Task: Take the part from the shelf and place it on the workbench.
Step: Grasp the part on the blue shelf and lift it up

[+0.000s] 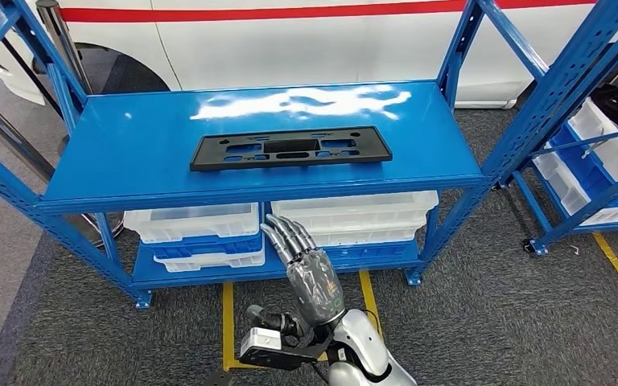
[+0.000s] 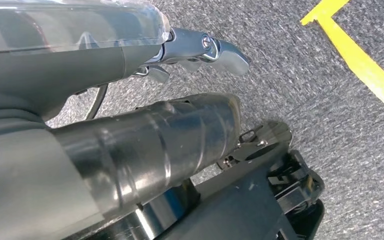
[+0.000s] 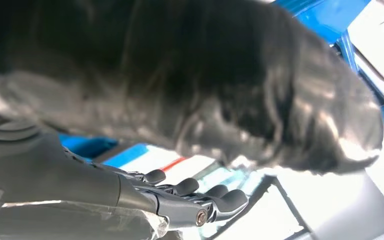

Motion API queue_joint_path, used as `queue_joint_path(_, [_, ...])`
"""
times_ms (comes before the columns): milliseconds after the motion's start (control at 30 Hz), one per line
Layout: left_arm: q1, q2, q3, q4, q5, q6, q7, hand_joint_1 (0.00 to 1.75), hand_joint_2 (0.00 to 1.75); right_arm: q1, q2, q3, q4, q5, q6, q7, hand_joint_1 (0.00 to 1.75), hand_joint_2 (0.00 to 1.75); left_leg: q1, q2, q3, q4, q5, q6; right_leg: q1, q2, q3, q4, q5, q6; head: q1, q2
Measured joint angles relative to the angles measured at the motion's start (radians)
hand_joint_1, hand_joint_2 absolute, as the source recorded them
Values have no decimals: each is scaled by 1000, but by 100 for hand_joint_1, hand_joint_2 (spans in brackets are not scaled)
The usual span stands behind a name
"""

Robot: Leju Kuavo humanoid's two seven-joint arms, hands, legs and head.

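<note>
Because the flat black plastic part (image 1: 291, 149), a long rectangular plate pierced with cut-outs, lies flush on the glossy blue metal shelf (image 1: 129, 161), it looks light and fairly stiff, though thin enough to flex if lifted by one end. The shelf's sheen suggests the part could slide when pushed. Judged best hold: pinch along a long edge near the middle, or hook fingers through the central cut-out, since no raised lip shows.

The part sits mid-shelf, long axis across the view, well apart from either hand.

Right hand (image 1: 306, 261): raised in front of the shelf's lower tier, below the part, fingers extended and lying close side by side, holding nothing, touching nothing. Right wrist view agrees: fingers (image 3: 215, 197) straight, thumb apart.

Left hand (image 2: 200, 50): hangs over grey carpet (image 2: 305, 100); fingertips lightly bent, nothing held; how far they spread, cannot tell.

White plastic bins (image 1: 193, 221) on the lower tier.
</note>
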Motion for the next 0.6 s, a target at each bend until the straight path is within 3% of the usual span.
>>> queue_joint_path(600, [-9, -1, -14, 2, 4, -33, 0, 0, 0, -49, 1, 103, 12, -36, 16, 1, 0, 0, 0, -1, 0, 0, 0, 0, 0, -1, 0, 0, 0, 0, 0, 0])
